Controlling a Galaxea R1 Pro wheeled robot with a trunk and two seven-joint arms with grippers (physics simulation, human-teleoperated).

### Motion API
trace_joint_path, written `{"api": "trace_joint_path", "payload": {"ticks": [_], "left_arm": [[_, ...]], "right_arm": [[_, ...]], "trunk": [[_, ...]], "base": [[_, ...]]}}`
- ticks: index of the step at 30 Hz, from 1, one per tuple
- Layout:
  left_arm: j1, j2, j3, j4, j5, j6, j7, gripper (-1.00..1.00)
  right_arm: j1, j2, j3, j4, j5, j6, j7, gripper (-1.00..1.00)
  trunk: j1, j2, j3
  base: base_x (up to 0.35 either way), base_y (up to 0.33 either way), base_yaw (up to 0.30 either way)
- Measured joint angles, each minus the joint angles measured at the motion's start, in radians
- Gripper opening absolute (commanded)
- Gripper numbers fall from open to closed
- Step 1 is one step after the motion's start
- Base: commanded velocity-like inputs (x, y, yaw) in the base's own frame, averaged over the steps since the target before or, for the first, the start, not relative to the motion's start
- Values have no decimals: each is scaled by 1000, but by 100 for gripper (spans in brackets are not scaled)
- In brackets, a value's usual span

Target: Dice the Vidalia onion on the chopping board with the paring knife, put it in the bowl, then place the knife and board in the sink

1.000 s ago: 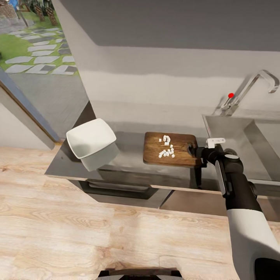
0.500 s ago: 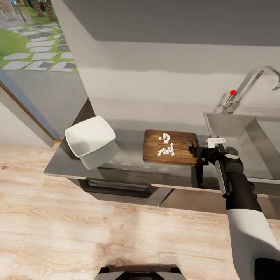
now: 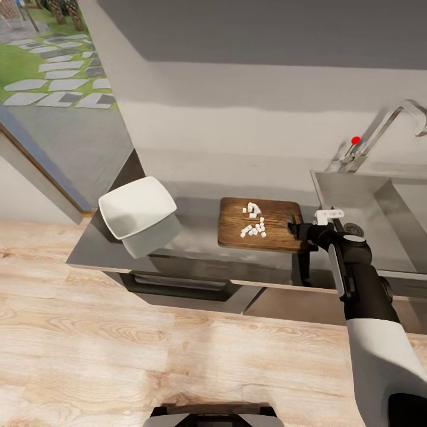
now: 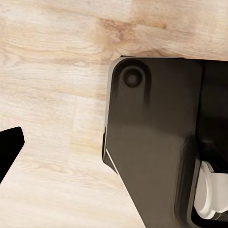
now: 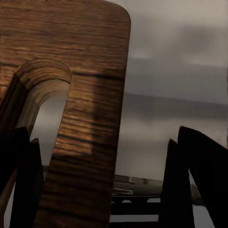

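Note:
The wooden chopping board [image 3: 270, 234] lies on the dark countertop [image 3: 196, 234], with the diced Vidalia onion [image 3: 253, 223] as small white cubes on its middle. My right gripper [image 3: 295, 229] is at the board's right end, by its handle slot. In the right wrist view the fingers [image 5: 194, 175] stand open on either side of the board's handle strip [image 5: 90, 123], with a gap beside it. The white square bowl [image 3: 137, 207] sits near the counter's left end. The sink [image 3: 344, 193] is to the right of the board. The paring knife is out of view. One dark left fingertip [image 4: 9, 147] hangs over the floor.
A chrome tap [image 3: 385, 127] with a red knob [image 3: 355, 140] rises behind the sink. Grey drawers with a dark bar handle [image 3: 178, 290] sit under the counter. Wooden floor [image 3: 148, 356] lies before it, and a glass door [image 3: 47, 89] is at the left. The robot base [image 4: 156, 142] is below my left arm.
The whole view shifted slightly as the camera moved. The board, the onion pieces, the bowl and my right gripper keep their places relative to each other.

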Motion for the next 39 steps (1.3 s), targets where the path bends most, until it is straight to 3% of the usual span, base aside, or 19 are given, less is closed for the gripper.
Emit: {"api": "trace_joint_path", "payload": {"ticks": [12, 18, 39], "left_arm": [[0, 0, 0, 0, 0, 0, 0, 100], [0, 0, 0, 0, 0, 0, 0, 100], [0, -1, 0, 0, 0, 1, 0, 100]], "right_arm": [[0, 0, 0, 3, -1, 0, -2, -100], [0, 0, 0, 7, 26, 1, 1, -100], [0, 0, 0, 7, 20, 1, 2, -100]], "trunk": [[0, 0, 2], [0, 0, 10], [0, 0, 44]], "base": [[0, 0, 0], [0, 0, 0], [0, 0, 0]]}}
